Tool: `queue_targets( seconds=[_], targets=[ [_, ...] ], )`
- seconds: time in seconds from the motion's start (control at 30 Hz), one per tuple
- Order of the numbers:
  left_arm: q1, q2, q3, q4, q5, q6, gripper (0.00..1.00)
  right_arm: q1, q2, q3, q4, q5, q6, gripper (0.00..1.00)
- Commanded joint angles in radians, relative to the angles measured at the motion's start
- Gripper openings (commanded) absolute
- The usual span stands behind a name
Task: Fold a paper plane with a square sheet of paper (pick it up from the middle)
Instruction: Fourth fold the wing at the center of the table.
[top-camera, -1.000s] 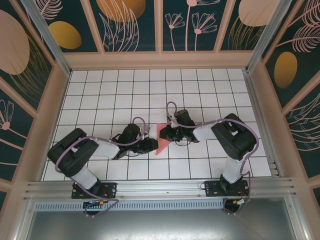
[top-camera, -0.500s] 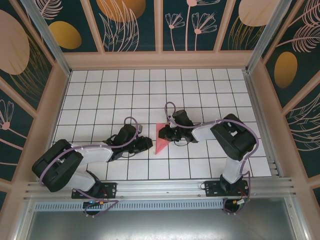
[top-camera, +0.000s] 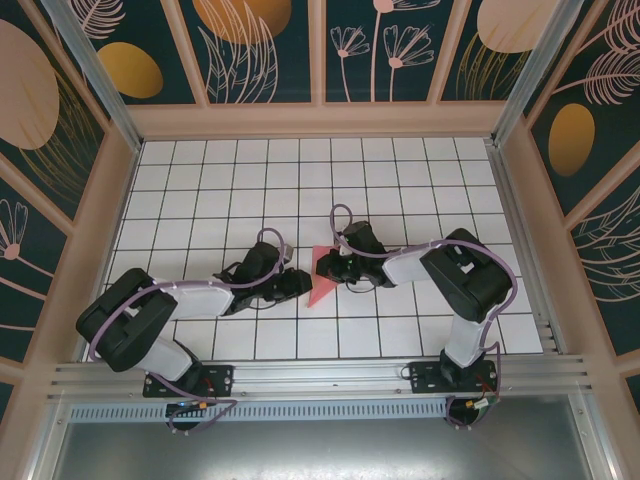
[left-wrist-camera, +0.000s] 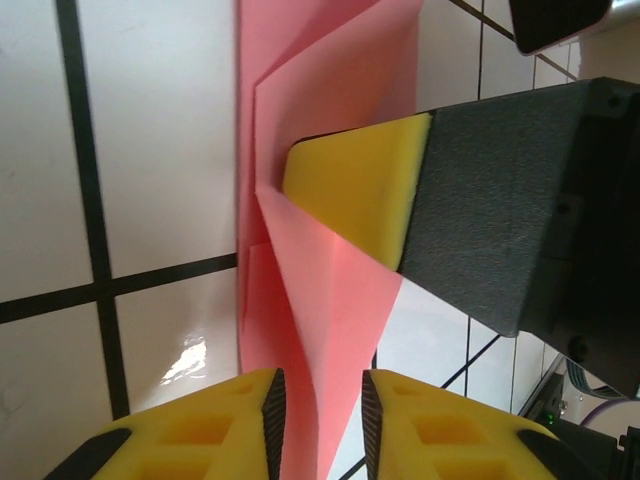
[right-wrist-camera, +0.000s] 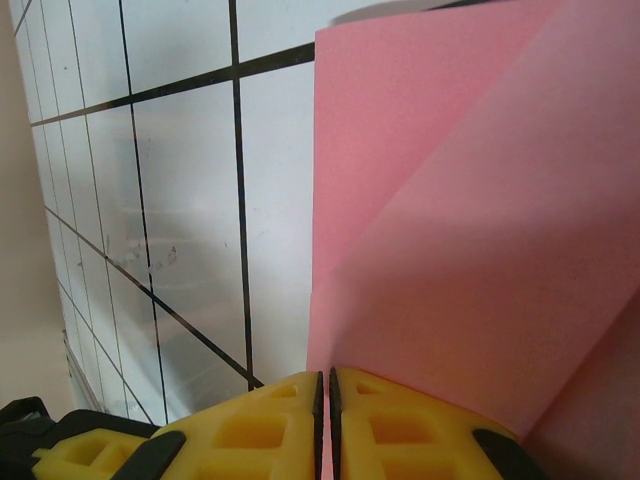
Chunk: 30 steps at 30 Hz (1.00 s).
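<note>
The pink-red square sheet of paper (top-camera: 322, 283), folded into a narrow creased triangle, lies on the white grid table (top-camera: 220, 180) at the centre. My left gripper (top-camera: 303, 286) is at its left edge. In the left wrist view a raised fold of the paper (left-wrist-camera: 330, 290) stands between my left gripper's (left-wrist-camera: 320, 385) jaws, which are apart with a gap showing beside the fold. My right gripper (top-camera: 328, 268) comes from the right and is shut on the paper's edge (right-wrist-camera: 470, 250). Its jaws (right-wrist-camera: 325, 378) are pinched together, and its yellow pad (left-wrist-camera: 350, 190) rests on the paper.
Peach walls (top-camera: 320, 120) with dark floral panels enclose the table on three sides. An aluminium rail (top-camera: 320, 375) runs along the near edge by the arm bases. Bare tiles stretch behind the paper (top-camera: 300, 180).
The left arm's elbow swung out to the left, then partly back, and its gripper stayed by the paper's left edge. The right arm and the paper have hardly moved.
</note>
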Motion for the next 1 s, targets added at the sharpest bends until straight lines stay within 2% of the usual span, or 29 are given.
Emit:
queue_targets(
  seconds=[0.0,0.23,0.63,0.87,0.97],
  targets=[
    [-0.005,0.023,0.028,-0.003,0.029,0.031,0.27,0.016,0.037,-0.031,-0.083,0.052,0.006,0.14],
    [-0.009,0.046,0.02,-0.012,0.054,0.041,0.28,0.016,0.041,-0.03,-0.084,0.052,0.004,0.14],
    [-0.017,0.092,0.016,-0.047,0.075,0.06,0.08,0.016,0.044,-0.029,-0.096,0.057,-0.001,0.14],
    [-0.032,0.104,-0.017,-0.077,0.054,0.058,0.09,0.016,0.055,-0.028,-0.114,0.076,-0.005,0.14],
    [-0.037,0.093,-0.021,-0.086,0.053,0.063,0.13,0.017,0.058,-0.028,-0.119,0.081,-0.006,0.14]
  ],
)
